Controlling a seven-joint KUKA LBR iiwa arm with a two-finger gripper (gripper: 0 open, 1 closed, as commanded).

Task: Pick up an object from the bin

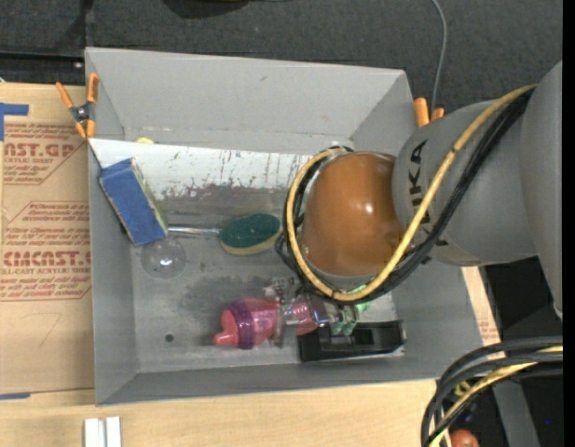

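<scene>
Five small things sit in the grey bin [250, 91], and the claw [304, 317] is low down by the pink baby cup [248, 325].

The pink and purple cup lies on its side near the front wall of the bin, with a flat black box [354, 341] just beside it on the right. The claw's tip is right at the cup's end and may be touching it. The big orange cover [350, 214] on the arm hides a lot, so I cannot tell if the claw is open or shut, or if it has hold of anything. I think the cup is light, hard plastic, smooth and round, so it could roll or slip away. The best place to grab it looks like across its middle. Well apart sit a green scrubber [251, 234], a clear little cup [163, 257] and a blue block [131, 200].
</scene>
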